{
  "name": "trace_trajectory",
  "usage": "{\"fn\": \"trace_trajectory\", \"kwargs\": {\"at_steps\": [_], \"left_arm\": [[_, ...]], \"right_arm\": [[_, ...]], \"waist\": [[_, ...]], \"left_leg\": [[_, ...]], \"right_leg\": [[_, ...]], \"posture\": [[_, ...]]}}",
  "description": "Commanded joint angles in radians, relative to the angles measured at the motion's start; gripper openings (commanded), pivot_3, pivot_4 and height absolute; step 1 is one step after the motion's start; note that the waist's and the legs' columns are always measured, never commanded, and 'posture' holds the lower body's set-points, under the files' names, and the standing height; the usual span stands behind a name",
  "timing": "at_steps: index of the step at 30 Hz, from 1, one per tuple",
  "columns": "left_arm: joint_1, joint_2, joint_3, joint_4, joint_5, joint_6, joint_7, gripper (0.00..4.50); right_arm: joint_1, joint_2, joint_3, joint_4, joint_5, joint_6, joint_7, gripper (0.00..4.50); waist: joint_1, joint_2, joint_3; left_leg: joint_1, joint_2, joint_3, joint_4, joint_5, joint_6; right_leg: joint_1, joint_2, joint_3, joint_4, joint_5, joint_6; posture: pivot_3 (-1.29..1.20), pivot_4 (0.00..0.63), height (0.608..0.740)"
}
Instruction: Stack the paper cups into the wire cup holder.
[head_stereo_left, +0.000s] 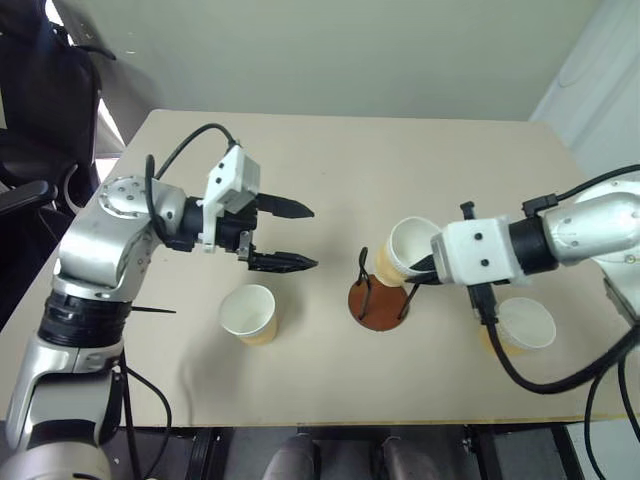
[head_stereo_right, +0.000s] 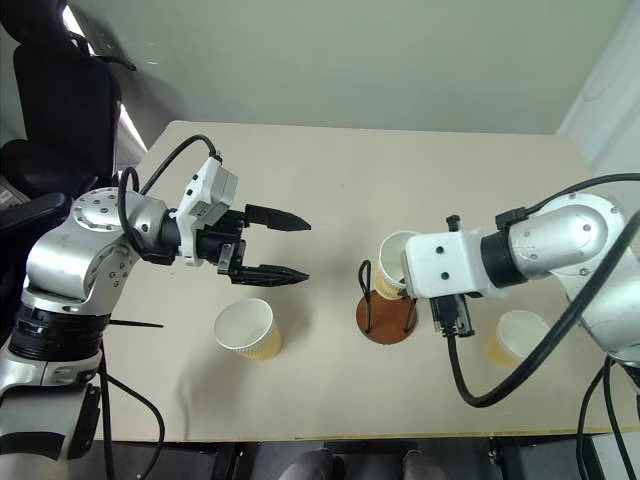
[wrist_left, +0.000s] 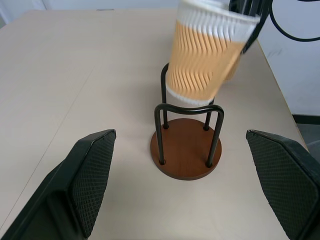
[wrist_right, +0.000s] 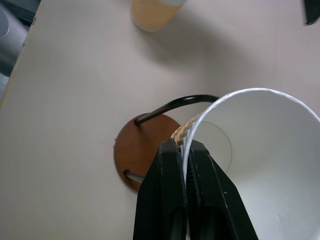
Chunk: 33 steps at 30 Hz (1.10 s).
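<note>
Beige table (head_stereo_left: 330, 160): right gripper (wrist_right: 184, 150) pinches a paper cup (head_stereo_left: 405, 252) by its rim, tilted over the wire cup holder (head_stereo_left: 379, 300) near the front edge. Left gripper (head_stereo_left: 290, 236) hangs spread, empty. Two more cups (head_stereo_left: 249, 314) (head_stereo_left: 518, 326) stand alongside the front edge.

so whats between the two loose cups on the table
The wire cup holder, with the right gripper holding a third cup tilted over it, in the head views.

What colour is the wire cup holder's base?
Reddish-brown base under black wire loops; clearest in the left wrist view.

A beige table (head_stereo_left: 330, 160) stands by a black office chair (head_stereo_left: 40, 90) and pale wall (head_stereo_left: 350, 50).
</note>
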Motion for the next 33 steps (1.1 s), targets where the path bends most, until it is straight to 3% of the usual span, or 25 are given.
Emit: {"fn": "trace_trajectory", "kwargs": {"at_steps": [1,5,8,16,23,33], "left_arm": [[-0.022,-0.001,0.005,-0.006,0.006,-0.02,-0.008,4.5],[-0.02,0.0,0.003,-0.003,0.01,-0.023,-0.008,4.5],[-0.018,-0.001,0.003,-0.004,0.012,-0.023,-0.007,4.5],[-0.011,-0.005,0.001,-0.006,0.014,-0.025,-0.008,4.5],[-0.014,-0.017,-0.007,-0.001,0.013,-0.033,-0.02,4.5],[-0.06,-0.062,-0.041,0.06,0.038,-0.066,-0.054,4.5]], "right_arm": [[-0.015,0.01,0.011,-0.02,-0.019,-0.021,-0.012,0.02],[-0.016,0.02,0.034,-0.015,-0.045,-0.033,-0.018,0.02],[-0.021,0.044,0.031,-0.015,-0.037,-0.014,-0.032,0.61],[-0.046,0.122,-0.067,0.031,-0.022,0.033,-0.16,3.34],[0.073,-0.037,-0.294,0.018,0.072,0.14,-0.133,3.34],[0.367,-0.233,-0.545,-0.115,0.216,0.288,-0.077,3.34]], "waist": [[0.0,0.0,0.0],[-0.001,0.0,0.0],[0.0,0.0,0.0],[-0.001,0.0,0.0],[0.007,0.0,0.0],[0.006,0.0,0.0]], "left_leg": [[0.0,0.0,0.0,0.0,0.0,0.0],[0.0,0.0,0.0,0.0,0.0,0.0],[0.0,0.0,0.0,0.0,0.0,0.0],[0.0,0.0,0.0,0.0,0.0,0.001],[-0.001,0.0,-0.001,0.0,0.0,0.001],[0.0,0.0,0.0,0.0,0.0,0.0]], "right_leg": [[0.0,0.0,0.0,0.0,0.0,0.0],[0.0,0.0,0.0,0.0,0.0,0.0],[0.0,0.0,0.0,0.0,0.0,0.0],[0.0,0.0,0.0,0.0,0.0,0.0],[0.0,0.0,-0.001,-0.001,0.0,0.0],[0.0,0.0,0.0,0.0,0.0,0.0]], "posture": [[0.0,0.15,0.74],[0.0,0.15,0.74],[0.0,0.15,0.74],[0.0,0.15,0.74],[0.0,0.15,0.74],[0.0,0.15,0.74]]}}
